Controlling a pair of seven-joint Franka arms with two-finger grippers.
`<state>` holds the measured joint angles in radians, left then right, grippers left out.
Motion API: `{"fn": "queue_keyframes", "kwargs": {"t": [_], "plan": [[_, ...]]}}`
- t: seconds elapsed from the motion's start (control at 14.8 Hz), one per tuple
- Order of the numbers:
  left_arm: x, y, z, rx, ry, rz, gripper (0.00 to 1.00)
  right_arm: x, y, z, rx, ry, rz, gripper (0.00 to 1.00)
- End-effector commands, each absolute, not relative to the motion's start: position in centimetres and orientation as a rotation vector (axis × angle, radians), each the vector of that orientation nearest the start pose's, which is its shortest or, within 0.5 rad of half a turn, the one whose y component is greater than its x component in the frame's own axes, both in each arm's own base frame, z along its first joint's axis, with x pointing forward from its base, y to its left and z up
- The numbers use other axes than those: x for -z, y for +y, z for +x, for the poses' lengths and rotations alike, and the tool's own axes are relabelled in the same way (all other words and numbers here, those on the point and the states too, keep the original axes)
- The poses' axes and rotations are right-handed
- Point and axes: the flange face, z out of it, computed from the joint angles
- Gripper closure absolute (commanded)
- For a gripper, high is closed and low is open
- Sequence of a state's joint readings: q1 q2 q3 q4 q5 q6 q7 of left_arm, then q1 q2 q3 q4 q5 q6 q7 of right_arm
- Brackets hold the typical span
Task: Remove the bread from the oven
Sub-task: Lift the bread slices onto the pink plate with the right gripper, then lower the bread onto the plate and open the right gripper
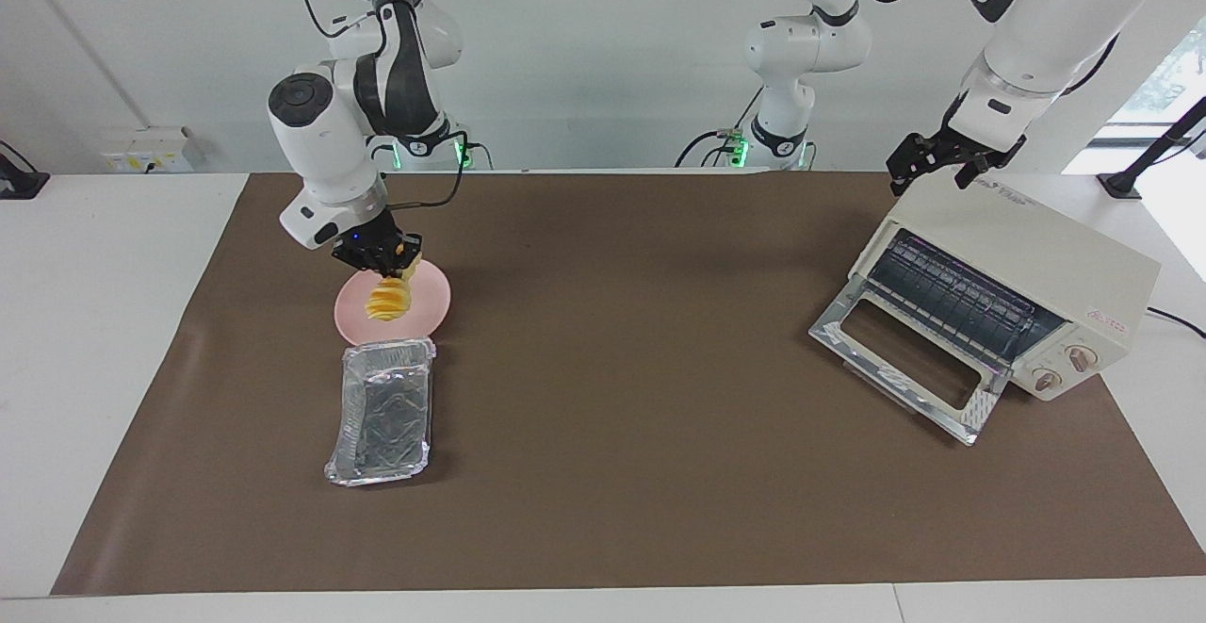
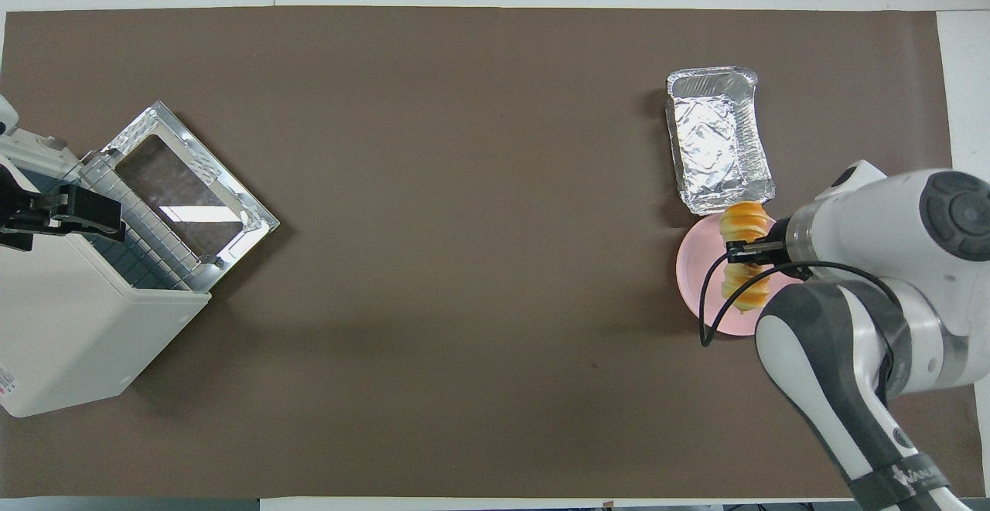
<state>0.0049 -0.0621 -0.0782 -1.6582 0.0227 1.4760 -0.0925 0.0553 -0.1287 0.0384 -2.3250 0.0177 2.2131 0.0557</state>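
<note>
The golden ridged bread [image 1: 389, 299] hangs from my right gripper [image 1: 394, 265], which is shut around its middle, over the round pink plate [image 1: 434, 307]. It is well above the plate. In the overhead view the bread [image 2: 744, 222] shows over the plate [image 2: 694, 271] under the right gripper [image 2: 747, 251]. The cream oven [image 1: 1041, 246] stands at the left arm's end of the table with its door [image 1: 980, 408] dropped open and the wire rack showing. My left gripper [image 1: 942, 163] is at the oven's top edge.
A silver foil tray [image 1: 345, 416] lies beside the plate, farther from the robots; it also shows in the overhead view [image 2: 760, 157]. The oven [image 2: 69, 325] and its open door [image 2: 259, 221] take up the left arm's end of the brown mat.
</note>
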Motion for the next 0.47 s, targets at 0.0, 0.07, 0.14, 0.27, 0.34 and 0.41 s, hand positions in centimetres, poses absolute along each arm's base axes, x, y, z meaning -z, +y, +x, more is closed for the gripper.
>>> {"fn": "queue_keyframes", "kwargs": {"t": [0.0,0.07,0.14,0.27,0.34,0.41], "plan": [[-61.1,-3.5,51.8,-0.200,-0.045,-3.104,0.00,-36.7,2.8,45.9,0.104,-0.057,-3.120,1.00],[-61.1,-3.5,51.8,-0.200,-0.045,-3.104,0.00,-35.9,2.8,46.0,0.126,-0.056,-3.119,1.00],[-61.1,-3.5,51.8,-0.200,-0.045,-3.104,0.00,-35.0,2.8,46.3,0.133,-0.055,-3.118,1.00],[-61.1,-3.5,51.8,-0.200,-0.045,-3.104,0.00,-33.9,2.8,46.4,0.143,-0.052,-3.117,1.00],[-61.1,-3.5,51.8,-0.200,-0.045,-3.104,0.00,-33.4,2.9,46.4,0.152,-0.051,-3.117,1.00],[-61.1,-3.5,51.8,-0.200,-0.045,-3.104,0.00,-33.1,3.0,46.4,0.152,-0.058,-3.116,1.00]]}}
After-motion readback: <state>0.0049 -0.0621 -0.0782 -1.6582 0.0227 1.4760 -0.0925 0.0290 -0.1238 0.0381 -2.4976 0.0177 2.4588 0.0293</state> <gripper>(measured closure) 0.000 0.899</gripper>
